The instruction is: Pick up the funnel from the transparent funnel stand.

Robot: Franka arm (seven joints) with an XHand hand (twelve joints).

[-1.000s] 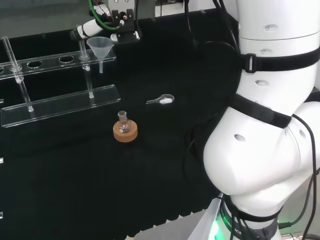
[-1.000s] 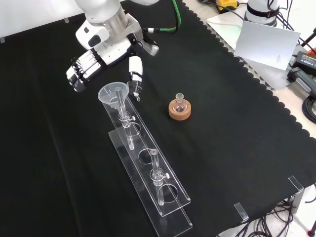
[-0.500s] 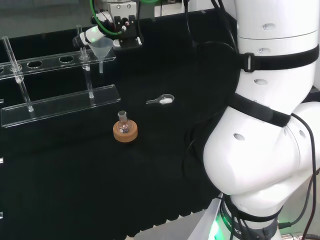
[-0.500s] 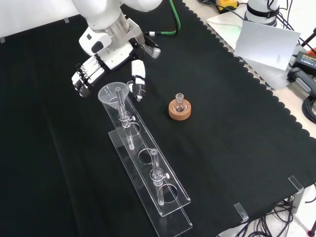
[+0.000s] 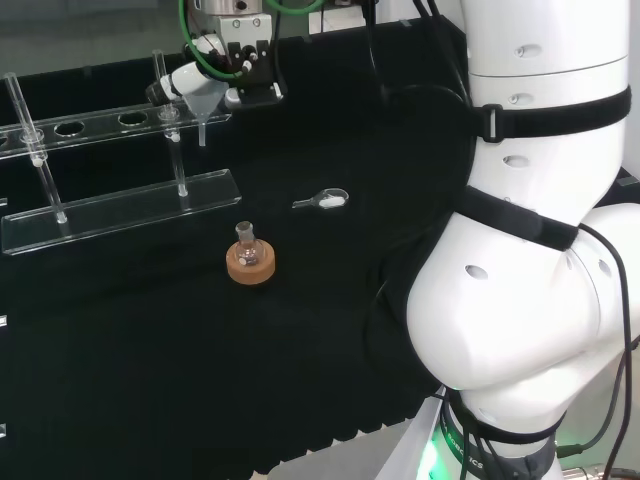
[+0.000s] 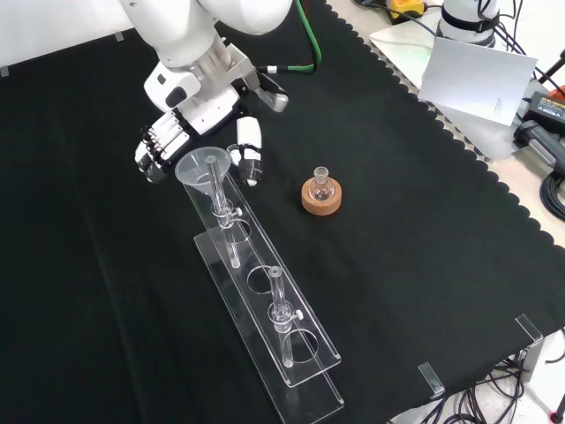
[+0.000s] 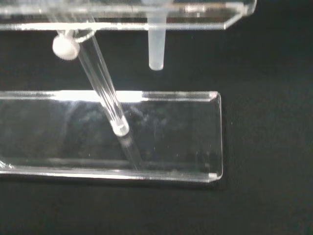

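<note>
Approach step. Hand [image 6: 196, 119] open, fingers [image 6: 157, 146] and thumb [image 6: 251, 159] flanking the funnel [image 6: 204, 167], not touching. Funnel seated in the stand's [image 6: 265, 309] end hole. Next: close round the cone, lift straight up.

Clear funnel [image 6: 202, 166] and stand [image 6: 265, 305], black-and-white hand [image 6: 199, 119], tan cork ring [image 6: 321, 197], black cloth [image 6: 424, 247].

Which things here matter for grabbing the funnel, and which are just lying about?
Job: funnel; transparent funnel stand; hand, its fingers either side of the funnel.
Lying about: small flask on cork ring; small scoop.
</note>
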